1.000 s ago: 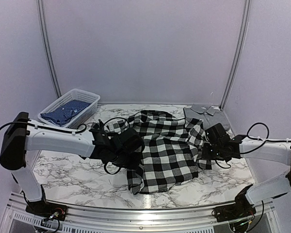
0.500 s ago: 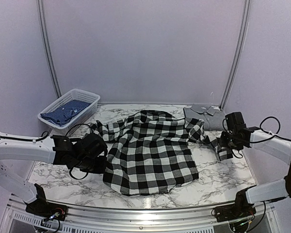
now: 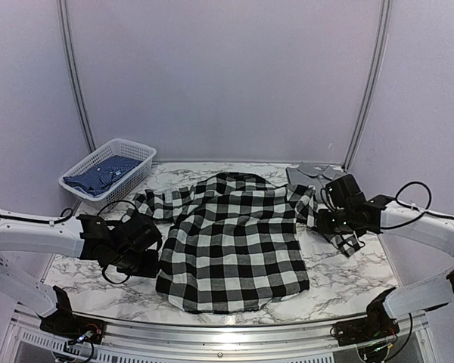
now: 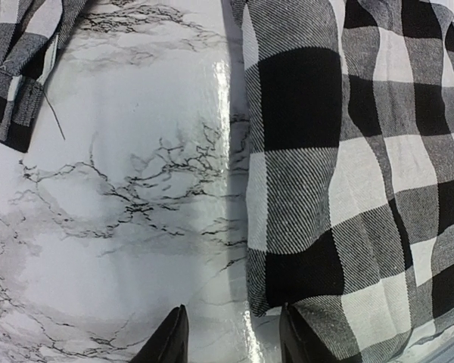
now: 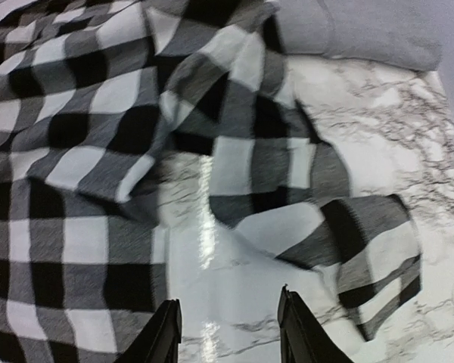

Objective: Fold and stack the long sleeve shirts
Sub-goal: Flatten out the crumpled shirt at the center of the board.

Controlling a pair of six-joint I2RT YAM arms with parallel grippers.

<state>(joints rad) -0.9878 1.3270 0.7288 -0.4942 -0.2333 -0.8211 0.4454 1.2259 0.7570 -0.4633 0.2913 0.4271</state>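
Observation:
A black-and-white checked long sleeve shirt (image 3: 234,242) lies spread flat in the middle of the marble table, one sleeve (image 3: 155,203) reaching left and the other sleeve (image 3: 340,236) bent to the right. My left gripper (image 3: 151,255) is low at the shirt's left hem. In the left wrist view the left gripper (image 4: 231,344) is open over bare marble, with the shirt's edge (image 4: 348,151) at its right finger. My right gripper (image 3: 318,221) sits by the right sleeve. In the right wrist view the right gripper (image 5: 228,333) is open over marble, between the shirt's body (image 5: 68,174) and the crumpled sleeve (image 5: 287,197).
A white basket (image 3: 125,148) holding a blue garment stands at the back left. A folded grey shirt (image 3: 321,175) lies at the back right, also seen as a grey shirt (image 5: 363,30) just beyond the sleeve. A sleeve cuff (image 4: 15,83) lies left of the left gripper.
Both grippers have opened and let go of the shirt, which has been pulled out flat. The right gripper moved left, off the sleeve. The left gripper stays at the hem.

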